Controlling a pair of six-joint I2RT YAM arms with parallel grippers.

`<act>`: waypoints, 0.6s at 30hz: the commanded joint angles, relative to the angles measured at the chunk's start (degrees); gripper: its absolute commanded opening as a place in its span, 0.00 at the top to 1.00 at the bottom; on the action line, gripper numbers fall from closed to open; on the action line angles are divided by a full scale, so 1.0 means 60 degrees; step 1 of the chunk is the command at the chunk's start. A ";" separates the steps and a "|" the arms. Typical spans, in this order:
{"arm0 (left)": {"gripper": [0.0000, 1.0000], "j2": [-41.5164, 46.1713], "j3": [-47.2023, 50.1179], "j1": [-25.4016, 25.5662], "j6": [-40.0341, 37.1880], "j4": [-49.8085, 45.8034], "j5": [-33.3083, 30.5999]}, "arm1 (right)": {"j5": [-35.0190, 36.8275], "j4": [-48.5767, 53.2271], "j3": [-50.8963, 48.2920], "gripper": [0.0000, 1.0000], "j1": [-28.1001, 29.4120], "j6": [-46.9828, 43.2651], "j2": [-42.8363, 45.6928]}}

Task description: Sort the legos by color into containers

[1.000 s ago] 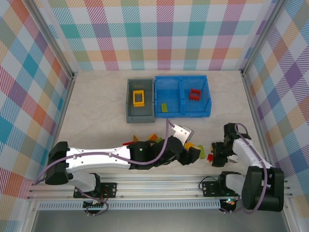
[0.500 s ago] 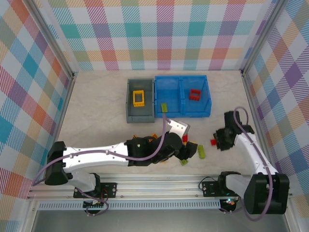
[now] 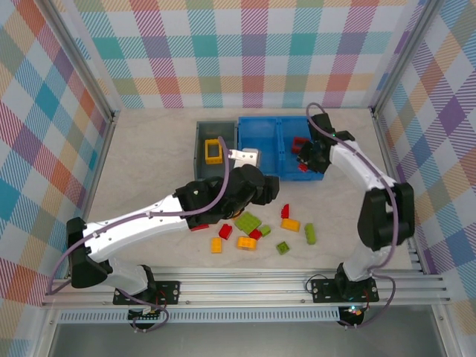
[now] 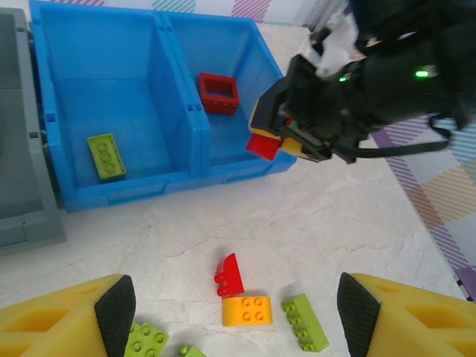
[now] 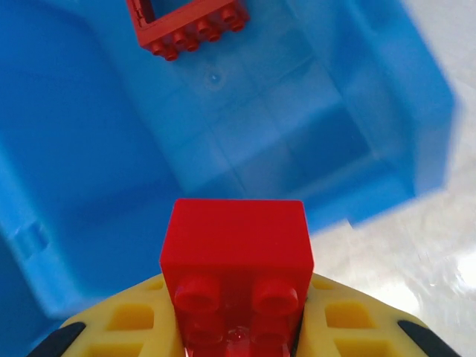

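While pinched narrow on a red brick (image 5: 236,253) between yellow pads (image 5: 119,327): right gripper (image 5: 236,335), raised above the blue bin (image 4: 193,141), by the outer corner of its right compartment.
Inside that compartment: red frame (image 5: 190,22).
Left compartment: green brick (image 4: 105,155), lying flat.
Touching the blue bin's left side: grey bin (image 3: 199,160), yellow frame (image 3: 213,151) inside.
Left gripper (image 4: 234,309): spread wide, holding nothing, above the table (image 4: 149,230).
Loose beneath it: small red piece (image 4: 230,275), orange brick (image 4: 247,310) just beside it, second green brick (image 4: 305,331) close by.
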State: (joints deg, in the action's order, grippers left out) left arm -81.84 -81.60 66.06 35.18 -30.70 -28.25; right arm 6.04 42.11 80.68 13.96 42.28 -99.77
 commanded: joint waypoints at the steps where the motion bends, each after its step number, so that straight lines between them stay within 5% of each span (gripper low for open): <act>1: 0.26 0.0361 -0.0214 -0.0068 0.0244 -0.0637 -0.0515 | 0.0278 0.0605 0.1021 0.71 0.0021 -0.0712 -0.0943; 9: 0.26 0.0708 0.0360 -0.0071 0.0549 -0.1015 -0.0753 | 0.0578 0.0829 0.2022 0.68 0.0020 -0.0573 -0.2394; 18: 0.26 0.1449 0.1591 -0.0086 0.1850 -0.2447 -0.0964 | 0.0641 0.0996 0.2473 0.37 0.0302 -0.0761 -0.1990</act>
State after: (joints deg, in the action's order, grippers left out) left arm -75.50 -74.63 65.95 42.02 -40.07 -32.32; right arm 8.69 46.22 93.45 14.48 38.46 -115.11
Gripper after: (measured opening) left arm 0.737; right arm 0.624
